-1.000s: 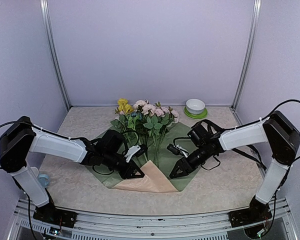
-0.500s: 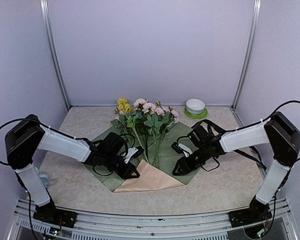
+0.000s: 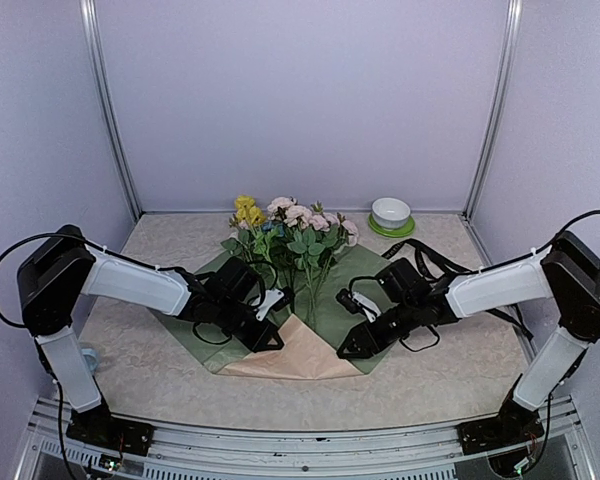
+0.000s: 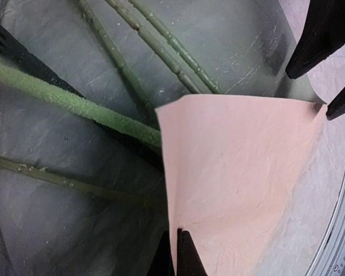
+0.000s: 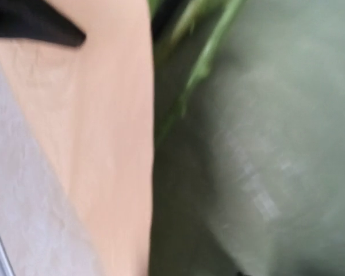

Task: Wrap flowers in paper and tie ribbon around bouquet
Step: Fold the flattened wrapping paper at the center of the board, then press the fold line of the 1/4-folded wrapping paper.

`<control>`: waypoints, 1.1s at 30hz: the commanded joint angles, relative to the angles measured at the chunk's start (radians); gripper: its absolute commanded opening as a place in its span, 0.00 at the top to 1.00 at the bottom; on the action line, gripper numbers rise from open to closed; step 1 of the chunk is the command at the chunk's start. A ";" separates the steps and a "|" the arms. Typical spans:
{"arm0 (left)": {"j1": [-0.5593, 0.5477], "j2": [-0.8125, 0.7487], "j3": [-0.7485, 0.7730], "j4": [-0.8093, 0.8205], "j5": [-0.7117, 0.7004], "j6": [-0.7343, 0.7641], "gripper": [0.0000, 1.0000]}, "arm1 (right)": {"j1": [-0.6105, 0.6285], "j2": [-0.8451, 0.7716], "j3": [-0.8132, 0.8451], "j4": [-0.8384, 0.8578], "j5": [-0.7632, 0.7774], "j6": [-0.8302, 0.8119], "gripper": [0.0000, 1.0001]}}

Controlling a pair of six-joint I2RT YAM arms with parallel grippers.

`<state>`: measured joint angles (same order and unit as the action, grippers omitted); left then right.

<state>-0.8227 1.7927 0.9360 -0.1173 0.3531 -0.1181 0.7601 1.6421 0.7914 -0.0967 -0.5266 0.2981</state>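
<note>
Top view: bright, even overhead light with no glare. Soft, faint shadows lie either side of the paper point(image 3: 290, 355). Left wrist view: sharp. Peach fold of the paper well lit, green sheet around it dimmer with a dull sheen. Right wrist view: heavy blur throughout, with stems point(image 5: 204, 63) above the paper smeared.

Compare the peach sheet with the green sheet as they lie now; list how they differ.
The peach sheet is a flap folded over the stem ends; the green sheet lies spread flat beneath the flowers. The left gripper pinches the peach sheet's edge; no grip on the green sheet shows. Both are thin wrapping paper.
</note>
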 commanded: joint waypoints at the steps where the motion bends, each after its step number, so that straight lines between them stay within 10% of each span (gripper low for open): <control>1: -0.004 0.016 0.021 -0.030 -0.025 0.020 1.00 | 0.030 0.046 -0.020 0.058 -0.079 0.015 0.54; 6: -0.004 0.023 0.026 -0.032 -0.025 0.016 1.00 | 0.031 0.052 -0.047 0.067 -0.158 0.010 0.56; 12: -0.003 0.019 0.029 -0.039 -0.028 0.015 1.00 | 0.030 0.090 -0.046 0.031 -0.136 0.021 1.00; 15: -0.005 -0.036 0.018 -0.025 -0.084 -0.005 0.94 | 0.026 0.108 -0.019 -0.021 -0.120 0.027 1.00; 20: -0.004 -0.171 -0.025 -0.018 -0.152 -0.011 0.51 | 0.019 0.113 -0.003 -0.076 -0.093 0.041 1.00; 33: 0.321 -0.123 -0.189 -0.030 -0.328 -0.278 0.58 | -0.008 0.084 0.007 -0.252 -0.043 0.006 1.00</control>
<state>-0.5198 1.6337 0.7643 -0.1486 0.0864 -0.3134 0.7643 1.7378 0.8066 -0.2222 -0.6239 0.3279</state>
